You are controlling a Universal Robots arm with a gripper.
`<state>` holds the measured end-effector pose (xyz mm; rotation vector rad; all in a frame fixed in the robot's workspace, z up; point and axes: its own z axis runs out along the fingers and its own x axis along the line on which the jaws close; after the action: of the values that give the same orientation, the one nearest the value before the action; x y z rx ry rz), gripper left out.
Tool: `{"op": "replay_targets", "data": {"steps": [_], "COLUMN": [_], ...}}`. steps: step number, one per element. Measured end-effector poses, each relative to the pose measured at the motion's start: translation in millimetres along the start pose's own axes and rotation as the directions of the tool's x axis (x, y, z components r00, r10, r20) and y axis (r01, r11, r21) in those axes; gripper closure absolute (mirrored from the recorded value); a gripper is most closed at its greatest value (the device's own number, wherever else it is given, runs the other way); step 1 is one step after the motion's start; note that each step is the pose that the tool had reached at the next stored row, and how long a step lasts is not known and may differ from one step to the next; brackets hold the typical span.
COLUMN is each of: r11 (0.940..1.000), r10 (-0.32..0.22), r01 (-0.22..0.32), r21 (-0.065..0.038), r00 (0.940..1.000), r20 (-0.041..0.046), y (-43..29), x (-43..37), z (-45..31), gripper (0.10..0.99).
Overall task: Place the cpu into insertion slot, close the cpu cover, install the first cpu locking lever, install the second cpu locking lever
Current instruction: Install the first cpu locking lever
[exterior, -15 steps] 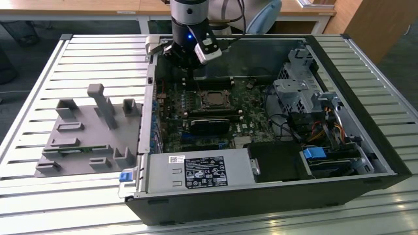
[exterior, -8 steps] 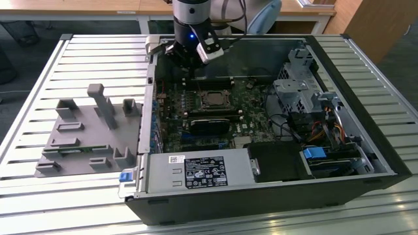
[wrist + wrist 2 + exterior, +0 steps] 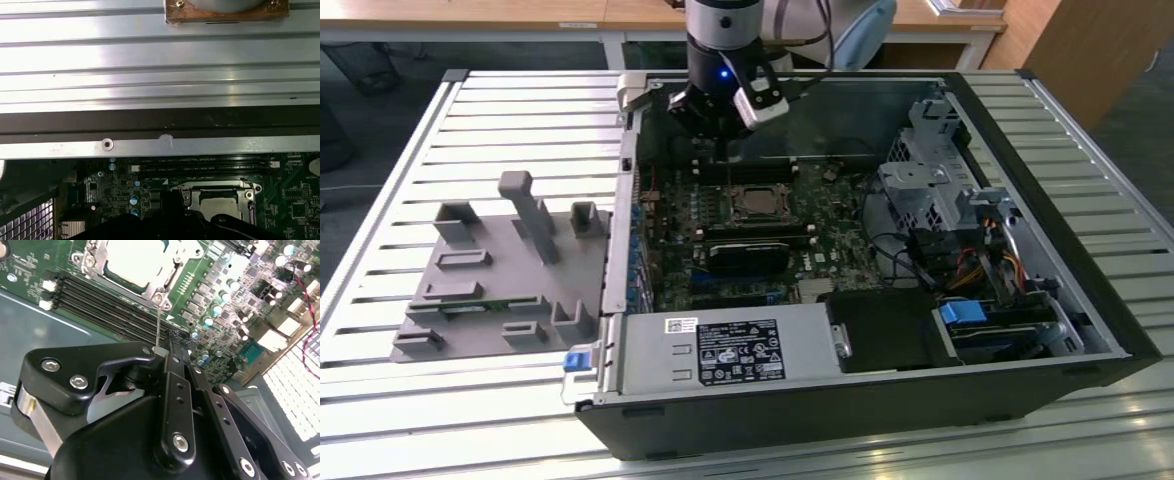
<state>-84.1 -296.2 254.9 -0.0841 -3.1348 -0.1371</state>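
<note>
Cpu (image 3: 131, 260): flat, metal top up, seated mid-motherboard (image 3: 235, 305); square, no long axis. Cpu cover (image 3: 171, 280) down around it.
Step, by judgement: locking lever (image 3: 157, 322). Thin rod, long axis running from cover corner to gripper (image 3: 169, 342).
Jaws look clenched, rod at tips; pinched or not, cannot tell.
Calls for steady press, hooking rod under catch.

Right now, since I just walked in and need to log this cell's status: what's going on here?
A robot arm is working inside an open computer case on a slatted table. The cpu is already seated on the motherboard, with the cpu cover lying flat around it. The gripper hovers just off one corner of the cover, right beside a thin metal lever that reaches out from that corner. I can't tell whether it actually grips the lever.
</note>
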Motion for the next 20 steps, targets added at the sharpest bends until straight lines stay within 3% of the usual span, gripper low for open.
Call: {"op": "replay_targets", "data": {"steps": [9,20], "r11": [1.0,1.0], "r10": [0.0,-0.001], "r01": [0.0,0.001], "r21": [0.0,0.0], "r00": [1.0,1.0], "r20": [0.0,0.0], "y": [0.2,0.9], "x": [-4.5,-22.1], "z": [1.2,3.3], "gripper": [0.98,0.98]}}
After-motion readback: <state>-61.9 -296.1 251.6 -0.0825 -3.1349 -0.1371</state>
